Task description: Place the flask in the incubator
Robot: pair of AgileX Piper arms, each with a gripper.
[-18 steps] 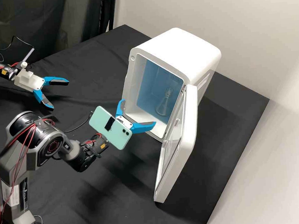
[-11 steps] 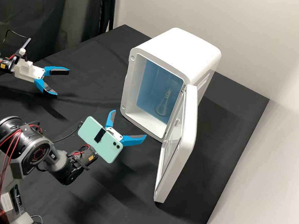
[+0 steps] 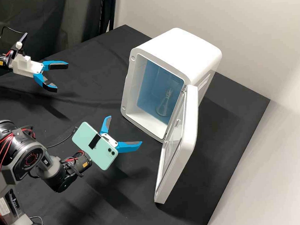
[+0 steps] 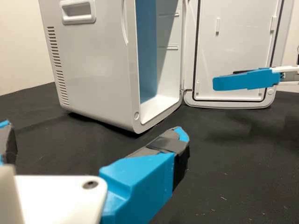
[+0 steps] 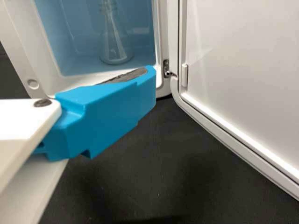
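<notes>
Both tools gape wide, empty — right tool hovering before the incubator, left tool well back over the tabletop. Right wrist view finds the flask upright inside; left wrist view meets the vented wall.

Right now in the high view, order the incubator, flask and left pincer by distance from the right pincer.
1. Incubator, its open front rim just ahead of the right pincer.
2. Flask, deeper inside it.
3. Left pincer, far across the bench.
</notes>
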